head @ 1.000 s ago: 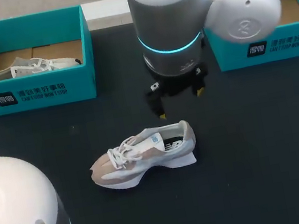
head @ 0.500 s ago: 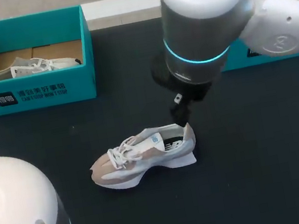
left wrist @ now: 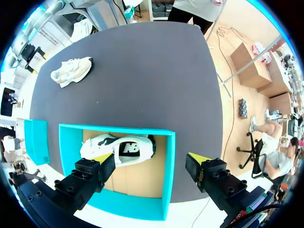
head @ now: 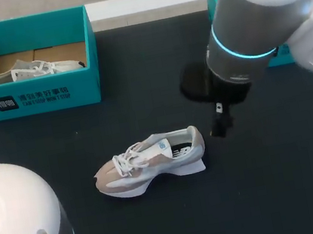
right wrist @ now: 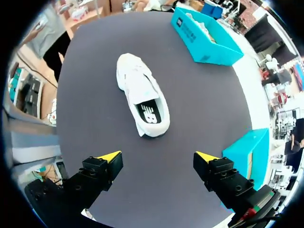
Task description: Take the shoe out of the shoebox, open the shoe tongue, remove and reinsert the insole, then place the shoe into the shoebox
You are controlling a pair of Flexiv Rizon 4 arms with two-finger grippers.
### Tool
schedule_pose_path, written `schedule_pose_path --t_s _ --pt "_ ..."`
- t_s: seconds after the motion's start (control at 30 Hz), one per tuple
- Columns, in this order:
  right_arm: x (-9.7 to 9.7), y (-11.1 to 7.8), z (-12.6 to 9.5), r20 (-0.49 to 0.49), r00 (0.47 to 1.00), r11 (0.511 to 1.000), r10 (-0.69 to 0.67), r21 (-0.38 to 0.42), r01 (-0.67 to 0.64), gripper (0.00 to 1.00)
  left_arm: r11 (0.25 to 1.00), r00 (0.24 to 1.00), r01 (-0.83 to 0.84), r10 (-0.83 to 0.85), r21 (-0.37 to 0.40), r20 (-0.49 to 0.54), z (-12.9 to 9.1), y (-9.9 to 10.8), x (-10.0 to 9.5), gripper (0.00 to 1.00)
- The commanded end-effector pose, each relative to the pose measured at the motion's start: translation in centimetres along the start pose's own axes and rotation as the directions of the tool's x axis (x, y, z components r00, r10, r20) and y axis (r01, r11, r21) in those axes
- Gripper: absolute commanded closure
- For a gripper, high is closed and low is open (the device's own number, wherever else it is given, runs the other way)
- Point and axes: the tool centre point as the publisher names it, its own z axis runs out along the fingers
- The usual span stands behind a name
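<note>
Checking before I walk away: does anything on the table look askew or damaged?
Nothing stands out. The shoe stands upright on its sole on the table, insole seated inside; the other shoe sits inside its box.

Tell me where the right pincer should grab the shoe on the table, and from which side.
Probably grip the shoe by its heel collar from above, one finger inside the opening. It stands upright on its sole, opening upward, heel nearest the open right pincer.
</note>
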Motion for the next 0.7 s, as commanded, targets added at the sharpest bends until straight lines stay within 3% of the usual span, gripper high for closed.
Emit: schedule_pose_path --t_s 0.03,0.4,0.43,0.47,0.53,0.7 --pt "0.3 -0.8 0.3 0.013 1.000 0.987 -0.021 -0.160 0.023 0.00 1.000 1.000 0.000 0.000 -0.001 -0.001 0.0 -0.1 0.0 0.00" --pt "0.3 -0.8 0.3 0.013 1.000 0.987 -0.021 -0.160 0.023 0.00 1.000 1.000 0.000 0.000 -0.001 -0.001 0.0 -0.1 0.0 0.00" --pt "0.6 -0.6 0.5 -0.008 1.000 0.955 0.018 -0.296 -0.020 0.00 1.000 1.000 0.000 0.000 -0.001 -0.001 0.0 -0.1 0.0 0.00" --pt "0.7 -0.7 0.8 -0.022 0.999 0.923 0.042 -0.382 -0.047 0.00 1.000 1.000 0.000 0.000 -0.001 -0.001 0.0 -0.1 0.0 0.00" --pt "1.2 -1.0 1.6 -0.096 0.995 0.884 -0.024 -0.467 -0.024 0.00 1.000 1.000 0.000 0.000 -0.001 -0.001 0.0 -0.1 0.0 0.00" --pt "1.8 -2.0 2.3 -0.140 0.975 0.795 -0.174 -0.604 0.055 0.00 1.000 1.000 0.000 0.000 -0.001 -0.001 0.0 -0.1 0.0 0.00"
